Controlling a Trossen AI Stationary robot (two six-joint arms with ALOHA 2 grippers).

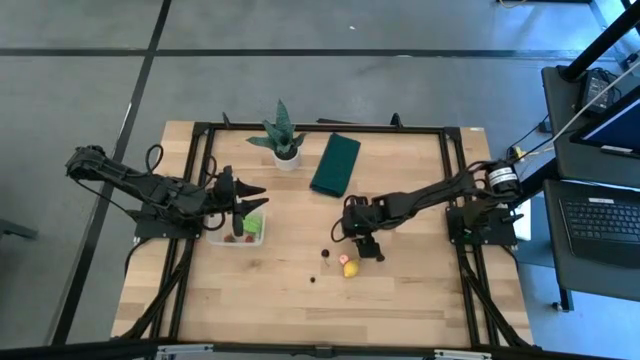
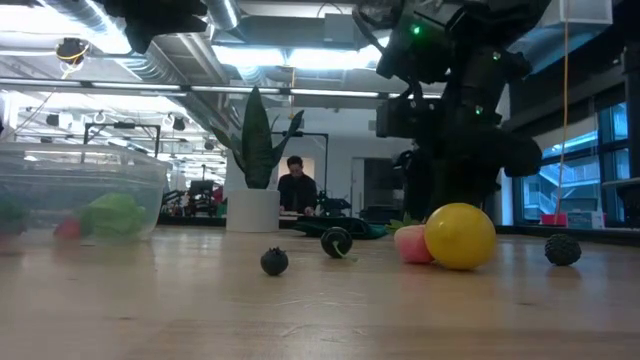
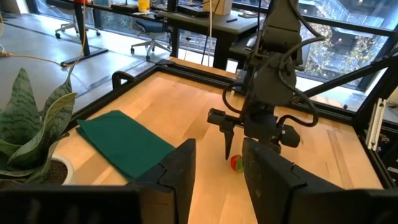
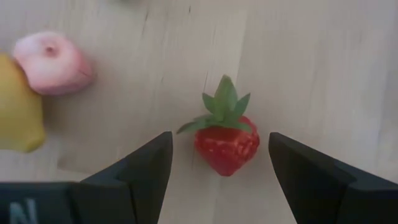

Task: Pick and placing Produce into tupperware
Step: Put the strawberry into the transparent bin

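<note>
The right pincer (image 4: 217,162) hangs wide over a strawberry (image 4: 225,138) lying on the counter (image 1: 400,290), well apart from the clear box (image 1: 236,232) on the left. The berry sits between the fingers, untouched. If they close off-centre, it may roll towards the pink fruit (image 4: 53,63) and lemon (image 4: 17,112). The left pincer (image 3: 214,180) waits, open, above the box.
</note>
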